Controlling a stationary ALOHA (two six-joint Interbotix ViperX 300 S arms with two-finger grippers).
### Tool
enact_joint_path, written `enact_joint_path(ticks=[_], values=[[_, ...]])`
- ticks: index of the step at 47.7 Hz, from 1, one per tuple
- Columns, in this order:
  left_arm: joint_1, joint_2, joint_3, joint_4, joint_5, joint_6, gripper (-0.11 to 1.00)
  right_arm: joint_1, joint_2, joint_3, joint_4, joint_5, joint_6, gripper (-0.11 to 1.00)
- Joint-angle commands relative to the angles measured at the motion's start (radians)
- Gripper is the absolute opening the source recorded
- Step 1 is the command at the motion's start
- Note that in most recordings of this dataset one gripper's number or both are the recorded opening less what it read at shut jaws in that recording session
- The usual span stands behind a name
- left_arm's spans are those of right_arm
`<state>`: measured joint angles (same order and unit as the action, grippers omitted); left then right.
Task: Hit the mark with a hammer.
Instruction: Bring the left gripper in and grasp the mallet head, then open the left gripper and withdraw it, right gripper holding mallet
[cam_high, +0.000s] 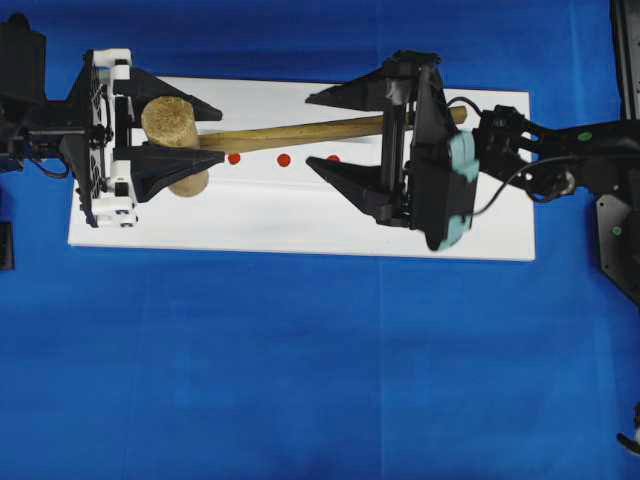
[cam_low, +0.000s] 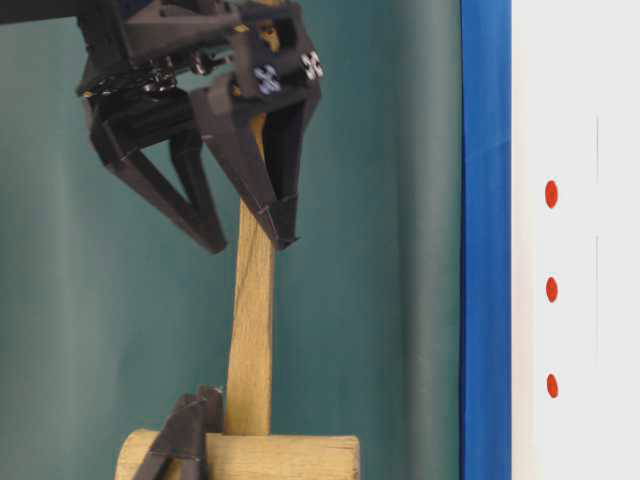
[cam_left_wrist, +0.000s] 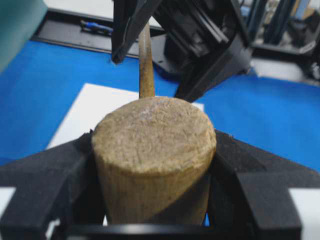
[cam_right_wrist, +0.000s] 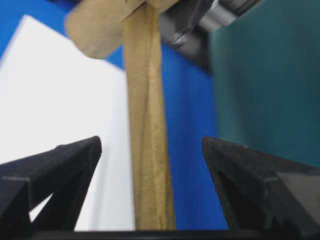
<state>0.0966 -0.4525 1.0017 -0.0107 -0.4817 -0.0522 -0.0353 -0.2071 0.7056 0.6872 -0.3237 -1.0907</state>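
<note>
Overhead: looks straight down on the whole white block (cam_high: 300, 215) on the blue desk (cam_high: 300, 380).
Table-level: low and close, rotated sideways, facing a teal backdrop.
Left wrist: very near, along the hammer (cam_left_wrist: 152, 155) head.
Right wrist: near, along its handle.
Shared: the hammer, in all four views.

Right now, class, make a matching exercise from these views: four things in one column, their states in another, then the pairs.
1. hammer
2. left gripper
3. right gripper
4. mark

A. open, fingers either side of the handle
B. bare red dot on the white block
C. shut on the wooden head
D. held above the block

Pairs: 1-D, 2-C, 3-A, 4-B
</note>
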Motion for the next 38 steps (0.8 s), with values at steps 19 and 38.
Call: enact_joint_path(ticks=[19,38], values=[[-0.057,-0.012,-0.017,0.003,0.029,0.212,0.44,-0.038,-0.026,-0.04,0.287,0.121,0.002,0.97],[-0.057,-0.005,-0.021,0.003,0.029,0.221,0.44,-0.038,-0.023,-0.041,0.314,0.196,0.0,0.51]])
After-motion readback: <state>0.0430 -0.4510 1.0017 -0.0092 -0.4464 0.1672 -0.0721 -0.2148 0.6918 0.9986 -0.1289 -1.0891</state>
